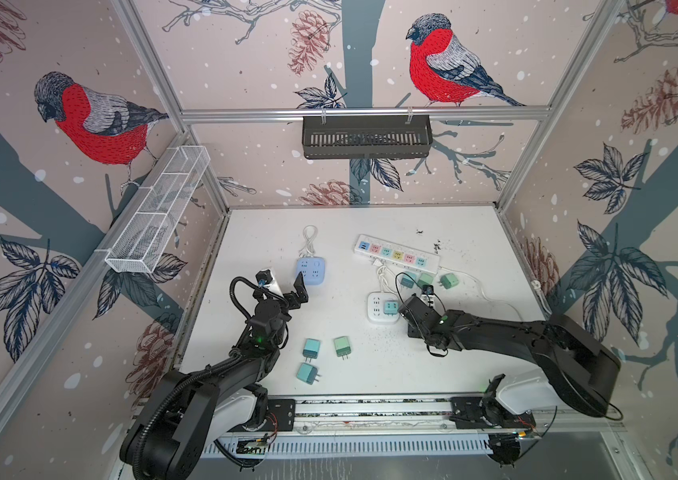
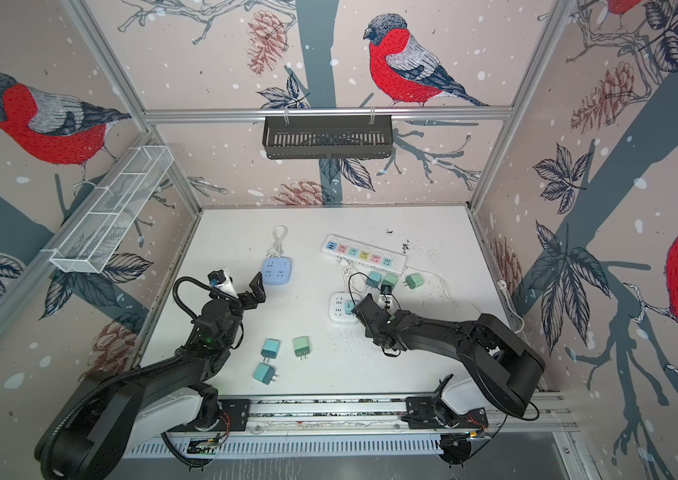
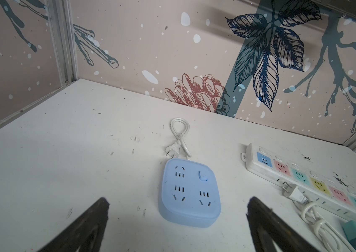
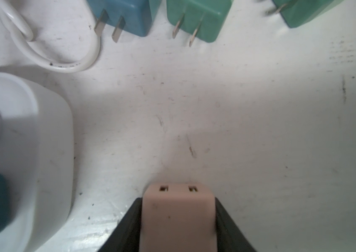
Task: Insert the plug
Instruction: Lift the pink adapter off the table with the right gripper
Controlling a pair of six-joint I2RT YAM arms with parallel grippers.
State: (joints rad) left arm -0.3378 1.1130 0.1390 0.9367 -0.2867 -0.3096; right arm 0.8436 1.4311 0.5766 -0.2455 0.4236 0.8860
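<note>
In the right wrist view a pale pink plug (image 4: 178, 218) sits between the black jaws of my right gripper (image 4: 178, 200), which press on both its sides. Two small slots show on the plug's far end. In both top views this gripper (image 1: 428, 300) (image 2: 385, 302) is low over the table, just right of the white square socket (image 1: 375, 309) that carries a teal plug (image 1: 390, 307). My left gripper (image 1: 287, 289) (image 3: 177, 203) is open and empty, just short of the blue square socket (image 1: 311, 270) (image 3: 191, 192).
A white power strip (image 1: 397, 252) with coloured outlets lies at the back, with three loose plugs (image 1: 425, 280) in front of it. Three more plugs (image 1: 311, 348) lie near the front. White cables (image 1: 495, 297) trail right. A blue plug (image 4: 126, 15) and a green plug (image 4: 198, 19) point toward my right gripper.
</note>
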